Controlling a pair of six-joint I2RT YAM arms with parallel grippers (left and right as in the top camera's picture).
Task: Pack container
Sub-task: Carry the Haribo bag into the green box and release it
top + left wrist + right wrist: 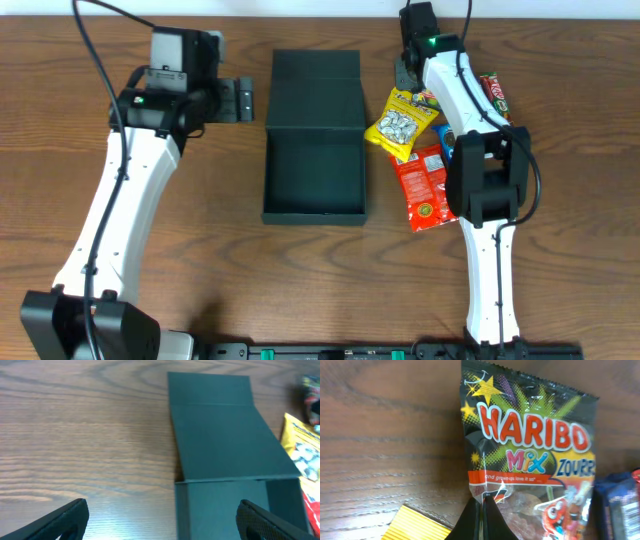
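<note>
Seen from overhead, the container (pixel 313 175) lies open at the middle of the surface (pixel 220 260), with its long axis running from the near edge to the far edge. Its empty tray is the near half, and the flap lid (pixel 315 88) lies flat toward the far edge. The left hand (pixel 243 98) hovers just beside the lid's left side, pointing at it. The right hand (pixel 404 82) sits toward the far right corner, above a cluster of snacks: a yellow packet (pixel 400 122), a red packet (pixel 425 188) and a red candy bar (pixel 493 92). What it grips cannot be made out from here. In the left wrist view, the left hand's fingers (pixel 65 520) are spread wide with nothing between them, and the container lies ahead of them, off toward one finger. In the right wrist view, the right hand is clenched, its two fingers pinched together on the lower edge of a black Haribo Mix packet (pixel 530 445). A corner of the yellow packet shows on one side and a blue packet (pixel 615 505) on the other; whether the Haribo packet is off the wood cannot be told. The right hand is plainly the nearer arm to the snacks. From it, the tray lies to the robot's left and back toward the near edge, so the carry likely passes over the yellow packet.
</note>
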